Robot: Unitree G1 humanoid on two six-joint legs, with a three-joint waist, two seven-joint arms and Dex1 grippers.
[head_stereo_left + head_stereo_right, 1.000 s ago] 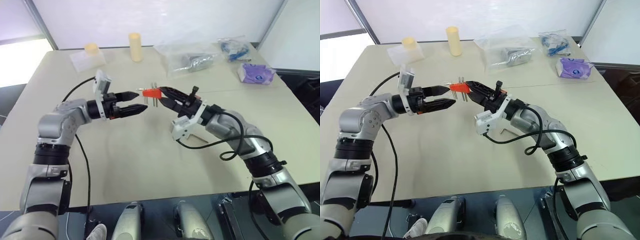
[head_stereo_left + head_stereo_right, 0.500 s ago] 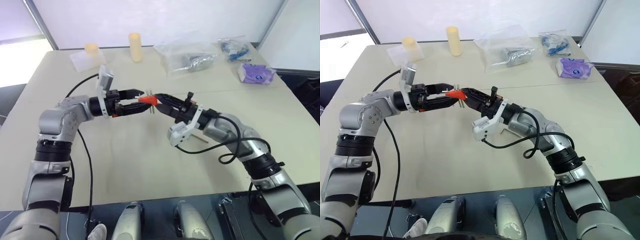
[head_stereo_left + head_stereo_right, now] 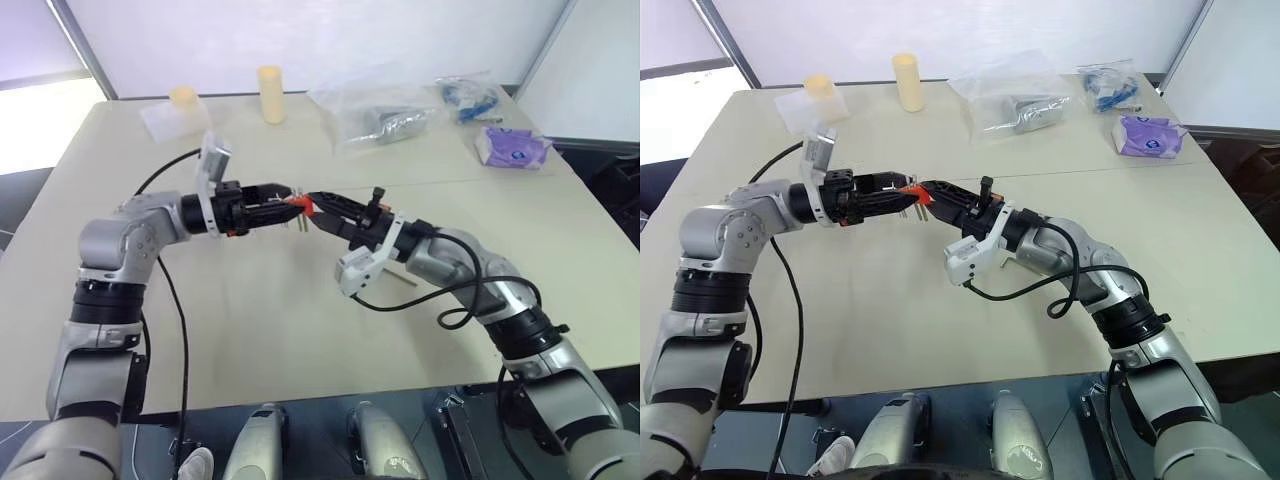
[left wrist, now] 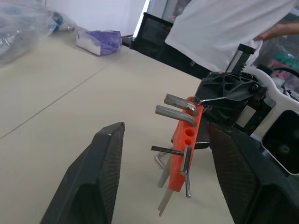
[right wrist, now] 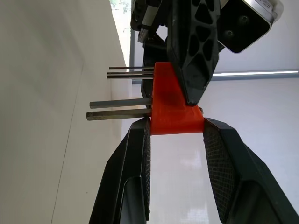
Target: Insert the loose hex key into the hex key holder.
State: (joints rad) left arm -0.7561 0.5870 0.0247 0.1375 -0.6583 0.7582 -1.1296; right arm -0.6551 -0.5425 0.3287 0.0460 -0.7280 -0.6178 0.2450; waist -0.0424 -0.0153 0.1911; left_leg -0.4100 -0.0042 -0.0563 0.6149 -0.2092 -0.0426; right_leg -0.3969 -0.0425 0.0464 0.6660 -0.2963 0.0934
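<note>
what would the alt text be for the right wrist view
The right tool grips the hex key holder, a red-orange block, between its two black fingers. Five thin grey metal keys stick out of one side of the block. A finger of the left tool lies against the block's far end.

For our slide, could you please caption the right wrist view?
Right gripper clamps the red hex key holder, its keys pointing sideways.

text: none legible | labels: none | brands: none | numbers: none | signs: none
</note>
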